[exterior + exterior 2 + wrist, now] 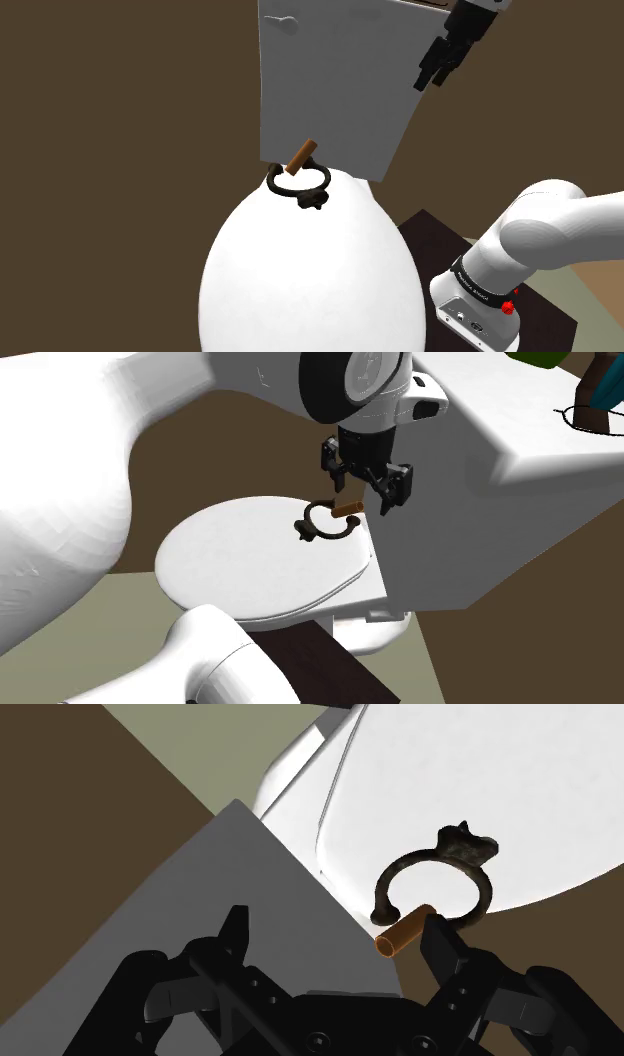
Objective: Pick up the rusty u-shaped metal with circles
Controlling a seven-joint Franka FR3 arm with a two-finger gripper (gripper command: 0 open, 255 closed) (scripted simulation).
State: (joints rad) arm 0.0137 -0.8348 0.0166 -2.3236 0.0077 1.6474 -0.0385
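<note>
A dark, rusty U-shaped shackle point(298, 187) point(322, 528) point(466, 847) lies flat on the white toilet lid point(300, 285) point(240, 562), close to the tank. An orange-brown pin point(301, 157) point(345, 509) point(404, 932) spans its open ends. My black gripper point(437, 66) point(362, 492) point(338, 939) hangs open in the air above the shackle, touching nothing. In the wrist view the pin sits just ahead of one fingertip point(438, 936), and the shackle lies off to that side, not between the fingers.
The white toilet tank point(330, 80) point(470, 522) point(240, 874) rises right behind the shackle. On its top lie a thin dark ring point(577, 417) and some coloured things. The dark stand point(440, 232) point(300, 662) is beside the bowl. Pale grey-green floor lies by it.
</note>
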